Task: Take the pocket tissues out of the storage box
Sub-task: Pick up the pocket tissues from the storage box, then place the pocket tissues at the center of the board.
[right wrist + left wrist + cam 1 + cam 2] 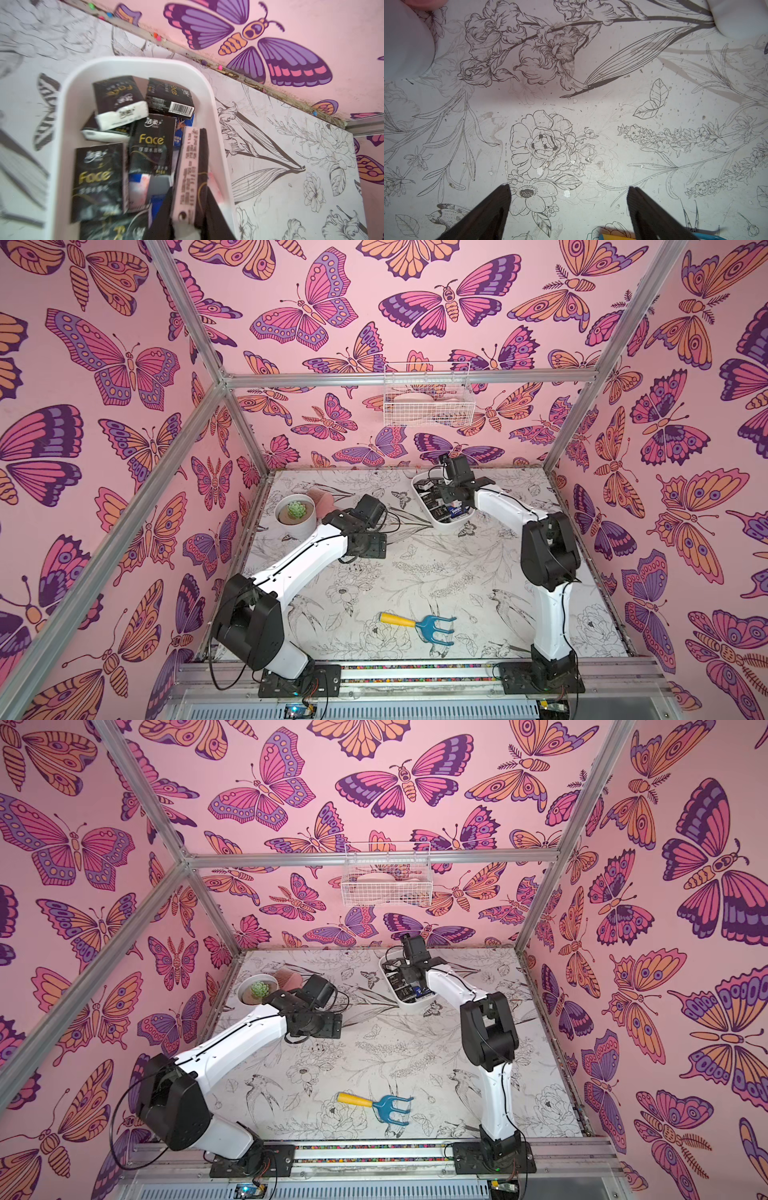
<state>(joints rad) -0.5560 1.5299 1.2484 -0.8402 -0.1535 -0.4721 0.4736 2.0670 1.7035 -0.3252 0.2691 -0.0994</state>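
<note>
The storage box (446,526) (409,1003), a shallow white bin, stands near the table's back edge. Several pocket tissues (432,499) lie in it, mostly black "Face" packets (149,143) with some blue ones beneath. My right gripper (189,188) is shut on one black-and-white packet (192,158) and holds it up above the others. In both top views the wrist hides this grip. My left gripper (568,187) (376,545) hovers open over bare table, mid-left, holding nothing.
A round white plant pot (295,514) with a succulent and a pink object (322,499) stand at the back left. A toy rake (419,624) with a yellow handle (612,235) lies near the front. A white wire basket (426,396) hangs on the back wall.
</note>
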